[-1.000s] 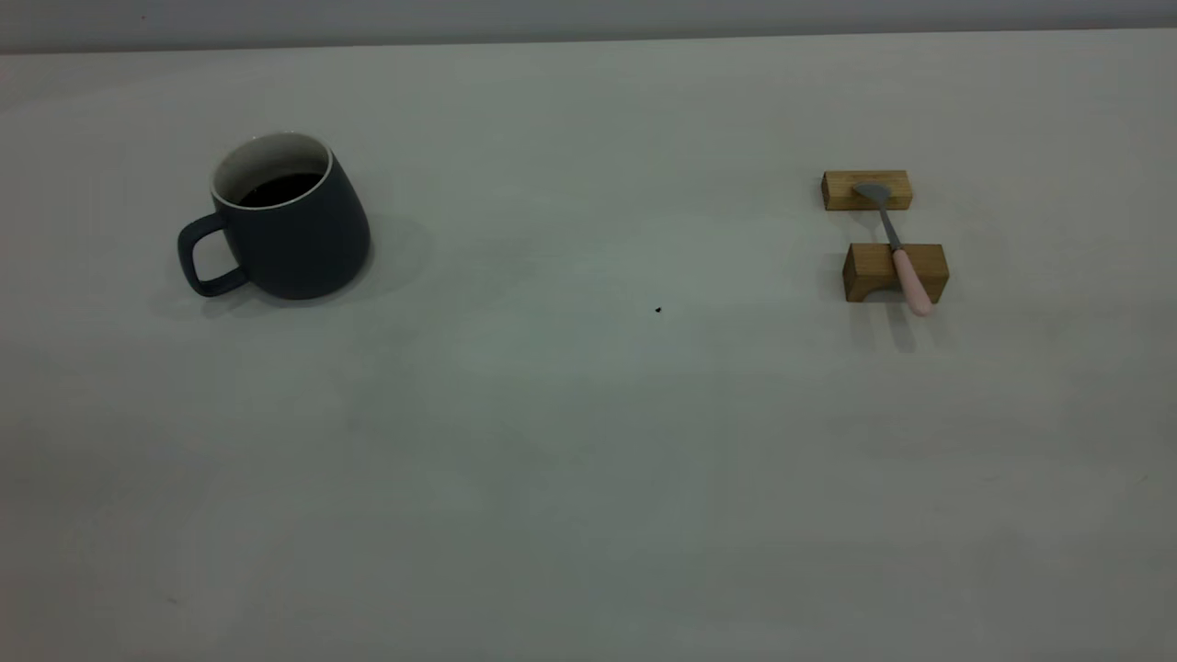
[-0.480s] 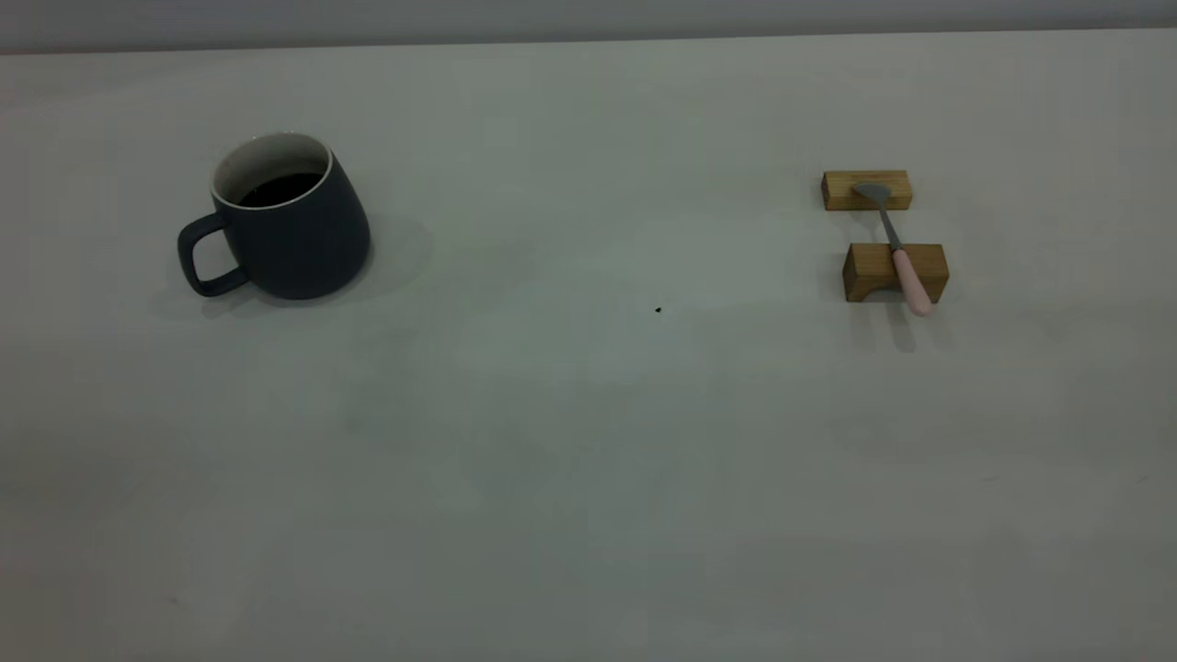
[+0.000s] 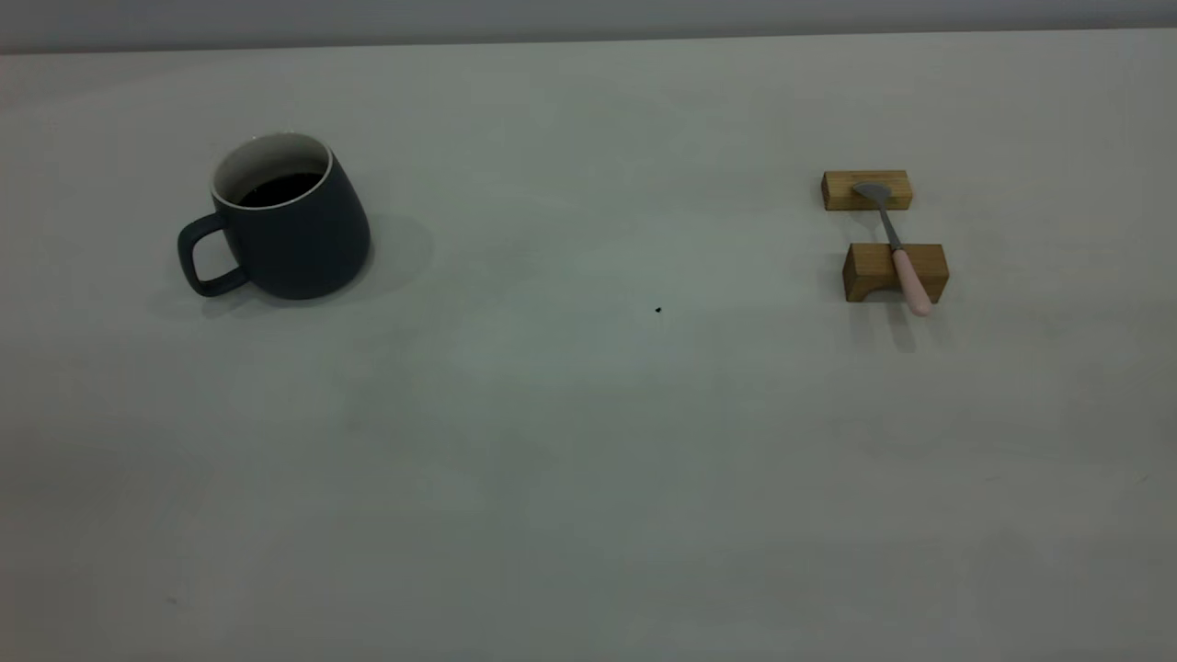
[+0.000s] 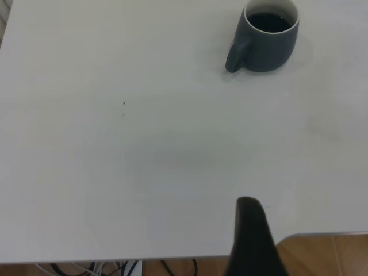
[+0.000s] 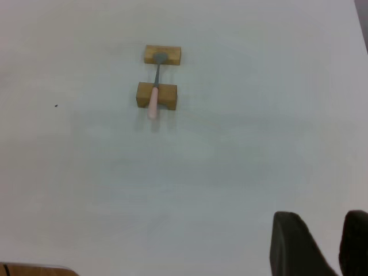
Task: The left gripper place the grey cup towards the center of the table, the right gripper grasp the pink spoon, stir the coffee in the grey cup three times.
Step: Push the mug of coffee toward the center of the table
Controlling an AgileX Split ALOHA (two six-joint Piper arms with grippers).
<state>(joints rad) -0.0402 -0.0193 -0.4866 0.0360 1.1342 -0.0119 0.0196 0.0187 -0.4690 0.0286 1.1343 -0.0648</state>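
The grey cup (image 3: 290,225) stands upright at the table's (image 3: 588,460) left, handle to the left, with dark coffee (image 3: 280,188) inside. It also shows far off in the left wrist view as the grey cup (image 4: 269,34). The pink spoon (image 3: 897,248) lies across two wooden blocks at the right, bowl on the far block, pink handle overhanging the near one. In the right wrist view the pink spoon (image 5: 154,86) is far from my right gripper (image 5: 328,221), which is slightly open and holds nothing. A black part of my left gripper (image 4: 253,230) hangs near the table's edge. Neither gripper appears in the exterior view.
The far wooden block (image 3: 866,189) and the near wooden block (image 3: 894,271) carry the spoon. A tiny black speck (image 3: 657,310) marks the table's middle. Wooden floor (image 4: 328,256) and cables show past the table's edge.
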